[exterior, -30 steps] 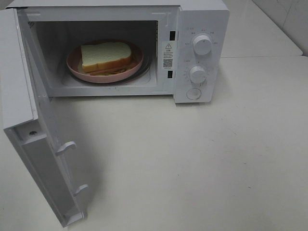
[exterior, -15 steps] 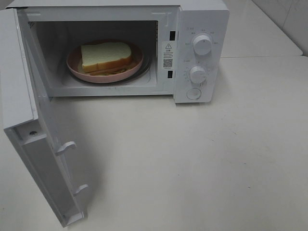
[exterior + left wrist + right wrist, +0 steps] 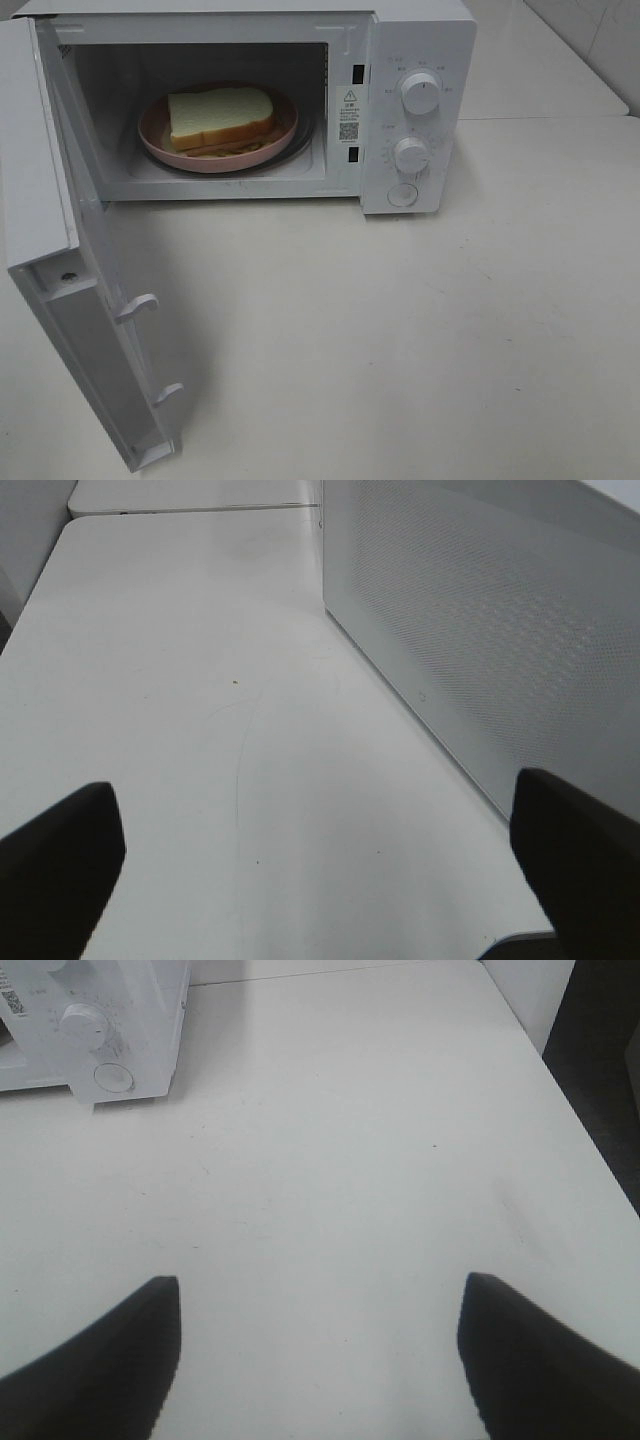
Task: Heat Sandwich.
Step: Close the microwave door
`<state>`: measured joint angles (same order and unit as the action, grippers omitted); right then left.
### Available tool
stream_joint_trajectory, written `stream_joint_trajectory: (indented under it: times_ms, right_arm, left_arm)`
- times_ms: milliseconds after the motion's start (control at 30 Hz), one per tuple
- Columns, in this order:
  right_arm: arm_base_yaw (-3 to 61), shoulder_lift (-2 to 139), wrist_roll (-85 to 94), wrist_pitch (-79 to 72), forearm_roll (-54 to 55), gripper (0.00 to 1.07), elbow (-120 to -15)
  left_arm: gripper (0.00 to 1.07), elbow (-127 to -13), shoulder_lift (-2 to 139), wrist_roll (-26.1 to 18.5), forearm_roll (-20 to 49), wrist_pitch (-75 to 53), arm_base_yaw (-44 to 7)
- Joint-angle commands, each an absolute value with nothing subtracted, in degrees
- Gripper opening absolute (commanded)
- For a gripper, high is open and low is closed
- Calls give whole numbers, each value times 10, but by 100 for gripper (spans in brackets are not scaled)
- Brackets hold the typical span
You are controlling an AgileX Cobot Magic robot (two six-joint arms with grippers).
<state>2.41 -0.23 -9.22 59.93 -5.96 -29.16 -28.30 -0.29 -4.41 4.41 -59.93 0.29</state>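
While left claw (image 3: 315, 800) and right claw (image 3: 320, 1290) gape, the sandwich (image 3: 220, 115) sits on plate (image 3: 163, 151) — inside the microwave (image 3: 425, 45).

A kitchen-like test station is pictured: a white countertop microwave (image 3: 410, 110), its door (image 3: 40, 200) swung open, is set on a plain white table (image 3: 420, 340), and a pale tiled wall (image 3: 605, 35) is seen at the far corner. A sandwich (image 3: 220, 115) on a pink plate (image 3: 152, 142) is seen inside.
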Motion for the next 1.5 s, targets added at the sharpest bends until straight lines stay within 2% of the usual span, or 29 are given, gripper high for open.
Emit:
stream_joint_trajectory:
  times_ms: [33, 1500]
  right_arm:
    - [21, -18, -87, 597, -59, 74, -290]
    - [21, -18, -87, 597, -59, 74, -290]
  left_arm:
    - [98, -282, -11, -42, 45, -595, 3]
    - [98, -282, -11, -42, 50, -595, 3]
